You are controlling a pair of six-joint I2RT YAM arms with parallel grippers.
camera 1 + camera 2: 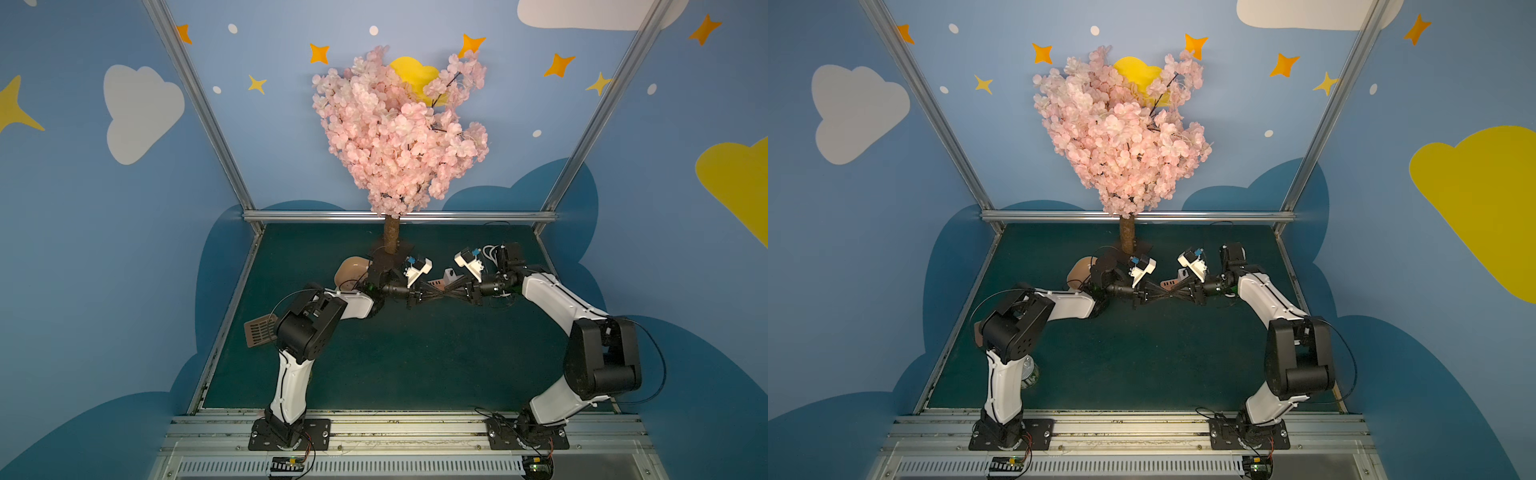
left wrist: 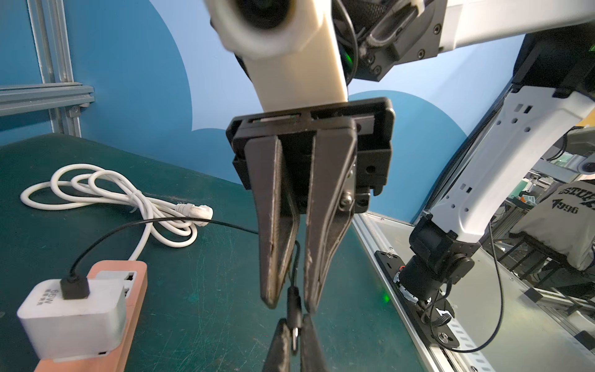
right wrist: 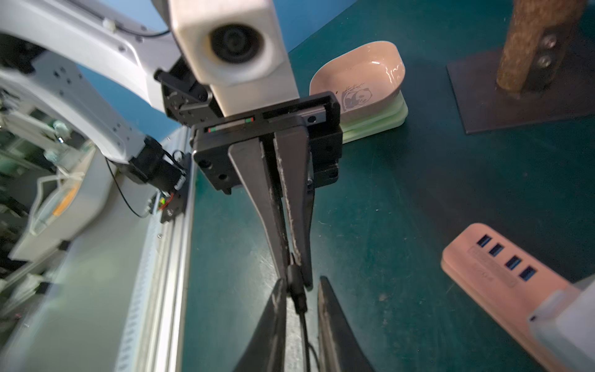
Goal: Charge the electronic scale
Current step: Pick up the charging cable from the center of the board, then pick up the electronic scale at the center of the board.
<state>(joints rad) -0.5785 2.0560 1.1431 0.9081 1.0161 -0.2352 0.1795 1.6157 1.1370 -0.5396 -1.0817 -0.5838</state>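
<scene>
Supply end appears made (charger (image 2: 74, 319) seated in power strip (image 2: 133, 309), cable (image 2: 145, 222) attached); left gripper (image 2: 295, 325) clamps the cable plug (image 2: 293, 299), right gripper (image 3: 302, 283) has its jaws narrowly apart around the cable; electronic scale (image 3: 376, 120) rests on the counter (image 3: 418, 193) beside the tree base (image 3: 515, 90), well apart; insertion outstanding

You have the electronic scale (image 1: 351, 270) left of the tree base (image 1: 382, 257), the power strip (image 1: 436, 284) right of it, the charger (image 1: 449, 274) on that strip, and the coiled cord (image 2: 106, 190) farther right, behind.
</scene>
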